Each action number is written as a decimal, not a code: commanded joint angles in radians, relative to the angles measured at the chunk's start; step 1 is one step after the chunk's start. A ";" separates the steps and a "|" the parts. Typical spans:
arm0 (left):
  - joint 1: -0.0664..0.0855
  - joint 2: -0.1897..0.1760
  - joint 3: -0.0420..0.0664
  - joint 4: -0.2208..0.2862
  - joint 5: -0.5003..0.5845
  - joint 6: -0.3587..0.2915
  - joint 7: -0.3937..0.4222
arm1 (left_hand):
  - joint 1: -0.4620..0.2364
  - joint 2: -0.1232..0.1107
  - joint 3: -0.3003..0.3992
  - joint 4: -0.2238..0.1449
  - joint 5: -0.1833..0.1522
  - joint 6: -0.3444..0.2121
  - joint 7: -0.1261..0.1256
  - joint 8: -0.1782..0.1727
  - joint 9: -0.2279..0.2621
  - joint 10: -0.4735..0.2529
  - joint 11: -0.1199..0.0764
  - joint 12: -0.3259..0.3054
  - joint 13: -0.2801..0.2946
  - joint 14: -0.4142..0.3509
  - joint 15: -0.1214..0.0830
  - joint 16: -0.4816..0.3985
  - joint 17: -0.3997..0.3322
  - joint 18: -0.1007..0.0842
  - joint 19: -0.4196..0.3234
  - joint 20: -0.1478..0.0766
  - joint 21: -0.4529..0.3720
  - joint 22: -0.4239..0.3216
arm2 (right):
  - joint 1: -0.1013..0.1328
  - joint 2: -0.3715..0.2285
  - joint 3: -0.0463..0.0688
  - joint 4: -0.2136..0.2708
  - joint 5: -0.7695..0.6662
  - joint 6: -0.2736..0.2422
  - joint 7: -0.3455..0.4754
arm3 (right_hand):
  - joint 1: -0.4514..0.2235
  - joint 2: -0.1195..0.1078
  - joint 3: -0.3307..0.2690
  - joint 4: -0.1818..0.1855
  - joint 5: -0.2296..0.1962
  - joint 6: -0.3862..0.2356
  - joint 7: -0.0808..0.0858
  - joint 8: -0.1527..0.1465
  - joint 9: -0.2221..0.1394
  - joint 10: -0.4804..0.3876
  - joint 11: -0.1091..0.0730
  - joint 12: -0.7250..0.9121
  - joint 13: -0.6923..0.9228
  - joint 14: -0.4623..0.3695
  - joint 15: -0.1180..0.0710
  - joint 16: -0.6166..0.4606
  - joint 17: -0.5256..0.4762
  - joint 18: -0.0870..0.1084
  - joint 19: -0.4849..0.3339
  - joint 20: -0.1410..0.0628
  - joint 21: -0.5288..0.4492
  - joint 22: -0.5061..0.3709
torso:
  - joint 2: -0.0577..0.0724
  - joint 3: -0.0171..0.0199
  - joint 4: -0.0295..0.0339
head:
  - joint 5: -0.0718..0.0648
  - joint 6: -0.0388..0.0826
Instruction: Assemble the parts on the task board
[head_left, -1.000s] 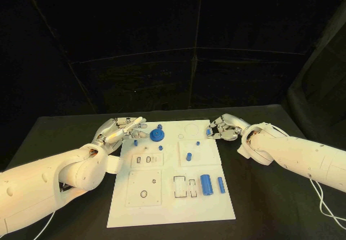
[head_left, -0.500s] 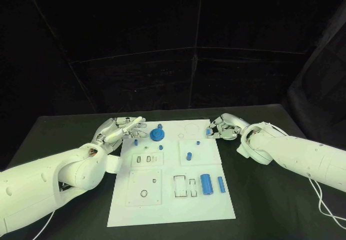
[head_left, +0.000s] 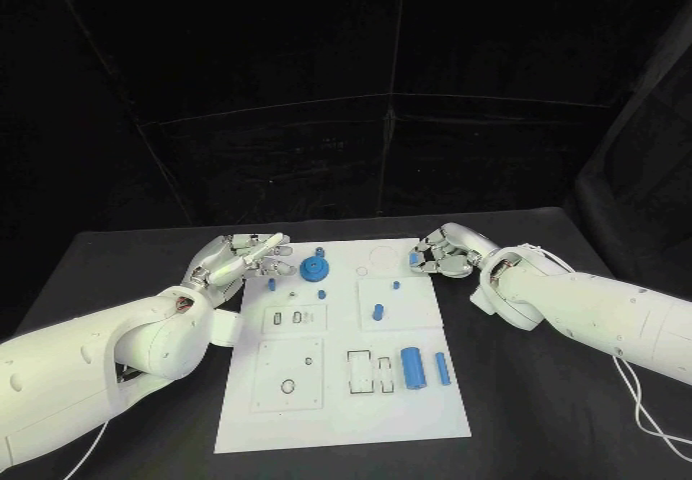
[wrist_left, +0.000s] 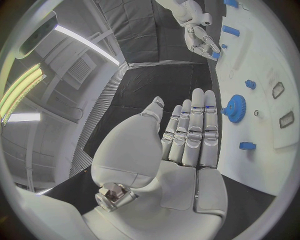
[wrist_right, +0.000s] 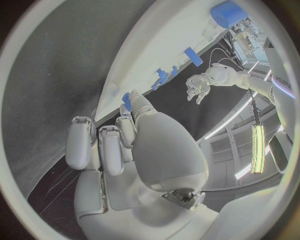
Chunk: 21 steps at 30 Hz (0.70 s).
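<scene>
The white task board (head_left: 346, 405) lies mid-table. A blue gear (head_left: 315, 268) (wrist_left: 235, 108) stands near its far left corner, with small blue pegs (head_left: 320, 295) around it. Two blue cylinders (head_left: 413, 368) lie on the near right part. My left hand (head_left: 242, 257) (wrist_left: 187, 135) hovers at the board's far left edge, fingers straight and apart, holding nothing. At the far right edge, my right hand (head_left: 447, 253) (wrist_right: 119, 145) pinches a small blue part (head_left: 415, 261) (wrist_right: 127, 99) between thumb and fingertips, just over the board's edge.
Recessed slots and holes (head_left: 289, 387) mark the board's near half. Bare black table (head_left: 548, 420) lies on both sides of the board. Dark curtains close off the far side.
My right hand has drawn slightly toward the far edge with the blue part still in its fingers. The left hand has barely moved.
</scene>
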 joint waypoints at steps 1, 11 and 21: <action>0.001 -0.004 0.001 0.005 -0.003 0.010 -0.003 | 0.002 0.008 0.001 -0.007 -0.004 0.000 0.007 -0.005 -0.001 -0.002 0.007 -0.005 -0.001 -0.007 0.000 -0.004 0.002 0.006 -0.004 0.004 -0.004 -0.001 | 0.002 -0.012 0.001 0.036 0.014 -0.069 -0.002 | -0.021 -0.011 0.004 0.011 0.013 0.027 -0.023 -0.002 0.004 0.054 -0.043 -0.002 0.011 0.073 -0.008 0.004 0.112 -0.012 0.009 0.000 0.005 0.005 | -0.002 -0.0035 0.0003 | -0.003 0.002; 0.004 -0.016 0.001 0.022 -0.003 0.003 -0.004 | 0.005 0.010 0.004 -0.010 -0.004 0.000 0.007 -0.006 -0.001 -0.002 0.007 -0.006 -0.001 -0.007 0.000 -0.005 0.003 0.006 -0.003 0.004 -0.004 -0.002 | 0.009 -0.027 0.002 0.184 -0.116 -0.090 -0.130 | -0.045 -0.009 0.012 0.022 0.014 0.035 -0.027 -0.002 0.005 0.067 -0.045 0.015 0.027 0.077 -0.009 0.012 0.127 -0.016 0.023 0.000 0.015 0.026 | -0.003 -0.0089 0.0036 | 0.006 0.004; 0.012 -0.017 0.001 0.034 -0.003 0.002 0.000 | 0.011 0.012 0.009 -0.016 -0.004 0.000 0.007 -0.007 -0.001 -0.002 0.007 -0.007 -0.001 -0.006 0.000 -0.008 0.006 0.006 -0.003 0.004 -0.005 -0.002 | 0.010 0.063 0.002 0.234 -0.243 -0.083 -0.207 | -0.045 -0.009 0.014 0.021 0.015 0.038 -0.028 -0.001 0.006 0.066 -0.046 0.014 0.026 0.076 -0.010 0.011 0.124 -0.016 0.022 0.000 0.014 0.025 | -0.004 -0.0105 0.0057 | 0.057 -0.009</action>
